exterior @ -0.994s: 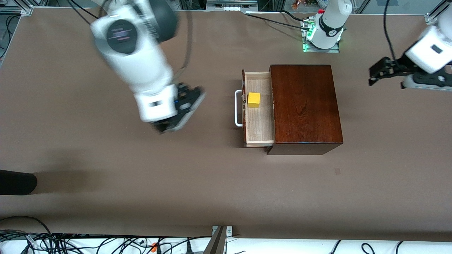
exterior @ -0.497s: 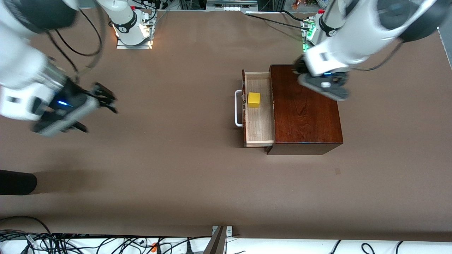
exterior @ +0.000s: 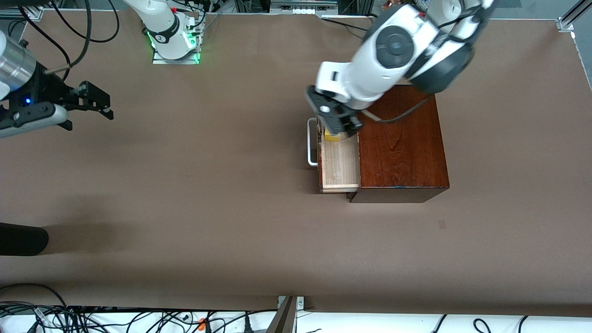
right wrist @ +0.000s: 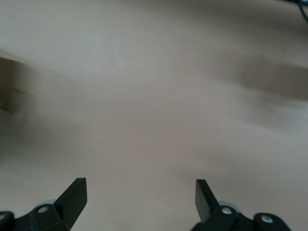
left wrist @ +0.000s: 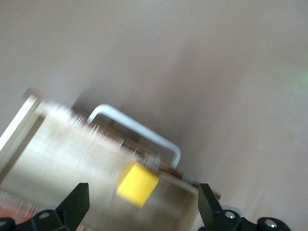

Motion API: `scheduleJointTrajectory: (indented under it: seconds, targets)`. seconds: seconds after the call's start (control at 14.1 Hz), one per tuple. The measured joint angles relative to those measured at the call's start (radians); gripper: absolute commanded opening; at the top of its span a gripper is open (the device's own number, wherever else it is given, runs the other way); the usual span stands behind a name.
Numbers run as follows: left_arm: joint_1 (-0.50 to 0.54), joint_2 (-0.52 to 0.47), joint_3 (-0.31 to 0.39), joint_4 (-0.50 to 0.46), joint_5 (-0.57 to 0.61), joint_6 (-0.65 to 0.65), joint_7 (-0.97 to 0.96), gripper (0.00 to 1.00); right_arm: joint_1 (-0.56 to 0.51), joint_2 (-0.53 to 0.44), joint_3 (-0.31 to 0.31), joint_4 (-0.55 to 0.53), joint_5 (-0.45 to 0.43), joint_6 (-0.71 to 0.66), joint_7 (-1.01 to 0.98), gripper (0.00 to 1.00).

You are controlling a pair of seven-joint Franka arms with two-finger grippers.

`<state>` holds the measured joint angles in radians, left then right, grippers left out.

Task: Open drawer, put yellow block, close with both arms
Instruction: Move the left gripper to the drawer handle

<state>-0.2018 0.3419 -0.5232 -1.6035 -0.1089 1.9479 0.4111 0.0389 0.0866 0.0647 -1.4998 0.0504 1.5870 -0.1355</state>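
Note:
The drawer [exterior: 340, 164] stands pulled out of the reddish-brown box [exterior: 402, 148], its white handle [exterior: 312, 150] toward the right arm's end of the table. The yellow block [exterior: 330, 136] lies in the drawer, half hidden under my left gripper [exterior: 337, 127], which hangs over it. In the left wrist view the yellow block [left wrist: 137, 184] shows between the open fingers [left wrist: 77, 202] with free room on both sides, the handle [left wrist: 139, 130] just past it. My right gripper [exterior: 95, 99] hangs open and holds nothing over bare table at the right arm's end; its wrist view shows mostly the fingers [right wrist: 74, 192] and tabletop.
A black rounded object [exterior: 21, 238] juts in at the table's edge at the right arm's end, nearer the front camera. Cables [exterior: 92, 319] run along the front edge. The right arm's base [exterior: 173, 37] stands at the back.
The left arm has swung from over the box top to over the open drawer, now covering part of the block. The right arm has pulled farther toward its end of the table.

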Motion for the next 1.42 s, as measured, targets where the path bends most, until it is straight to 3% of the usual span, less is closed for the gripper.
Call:
scheduleJointTrajectory:
  seconds: [0.21, 0.5, 0.85, 1.42]
  targets:
    - [-0.089, 0.088, -0.001, 0.000, 0.117, 0.140, 0.201, 1.00, 0.000, 0.001, -0.032, -0.019, -0.001, 0.001, 0.002, 1.00]
    - [-0.122, 0.186, -0.001, 0.000, 0.237, 0.199, 0.373, 1.00, 0.001, 0.000, -0.035, -0.019, -0.046, 0.002, 0.004, 1.00]
    - [-0.142, 0.261, -0.001, -0.003, 0.324, 0.253, 0.405, 1.00, 0.002, 0.000, -0.036, -0.019, -0.062, 0.005, 0.005, 1.00]
    - [-0.140, 0.270, -0.002, -0.017, 0.370, 0.230, 0.426, 1.00, 0.005, 0.000, -0.029, -0.019, -0.065, 0.003, 0.005, 1.00]
